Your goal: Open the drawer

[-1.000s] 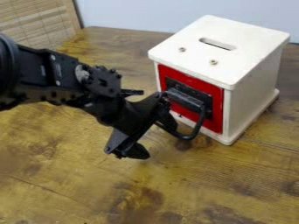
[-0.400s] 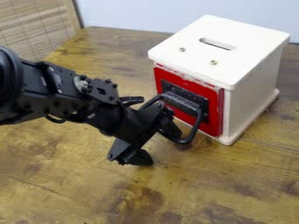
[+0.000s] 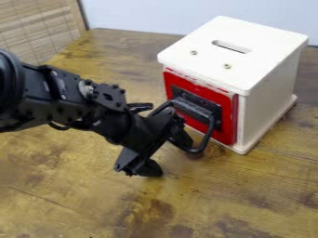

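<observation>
Looking across a worn, stained wooden table [image 3: 74,200], we see a pale wall behind and a woven blind [image 3: 37,23] at upper left. No writing is readable. Our gripper [image 3: 168,153] hangs spread wide, grasping nothing, just beside the drawer [image 3: 199,107], which sits slightly out of the white box [image 3: 243,65].

A worn wooden table [image 3: 74,200] is seen, its planks marked with dark stains and grain. A white box casing [image 3: 255,65] is set directly on it, toward the right rear, with a slot in its top. Behind the table's far left edge, a woven bamboo-like panel [image 3: 37,23] is partly shown.
</observation>
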You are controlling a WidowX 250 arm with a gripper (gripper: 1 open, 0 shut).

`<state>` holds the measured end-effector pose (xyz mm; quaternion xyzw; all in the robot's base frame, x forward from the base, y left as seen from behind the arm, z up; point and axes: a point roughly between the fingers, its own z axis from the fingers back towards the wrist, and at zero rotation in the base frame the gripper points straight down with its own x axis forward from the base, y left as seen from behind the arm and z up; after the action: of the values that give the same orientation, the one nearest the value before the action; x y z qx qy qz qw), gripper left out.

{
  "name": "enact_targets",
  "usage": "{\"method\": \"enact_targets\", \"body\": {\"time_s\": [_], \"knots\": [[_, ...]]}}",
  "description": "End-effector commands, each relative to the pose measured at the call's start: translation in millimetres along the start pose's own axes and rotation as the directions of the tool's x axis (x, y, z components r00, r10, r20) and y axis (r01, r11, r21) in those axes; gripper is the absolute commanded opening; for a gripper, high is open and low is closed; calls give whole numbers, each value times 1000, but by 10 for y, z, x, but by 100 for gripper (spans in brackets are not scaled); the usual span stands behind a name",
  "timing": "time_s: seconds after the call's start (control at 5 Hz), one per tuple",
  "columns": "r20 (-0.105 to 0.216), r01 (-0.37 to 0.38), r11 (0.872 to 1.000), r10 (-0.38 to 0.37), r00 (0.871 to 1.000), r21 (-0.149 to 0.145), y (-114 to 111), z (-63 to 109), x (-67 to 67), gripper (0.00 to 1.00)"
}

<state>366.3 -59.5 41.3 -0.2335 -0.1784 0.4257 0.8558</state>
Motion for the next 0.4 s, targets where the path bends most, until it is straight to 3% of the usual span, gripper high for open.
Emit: {"method": "enact_targets", "body": {"time_s": [0.0,0.2], "knots": [[-32,47,999,-47,998,5,-60,68,-266,100],[-36,44,999,-44,998,4,-138,23,-253,100]]}}
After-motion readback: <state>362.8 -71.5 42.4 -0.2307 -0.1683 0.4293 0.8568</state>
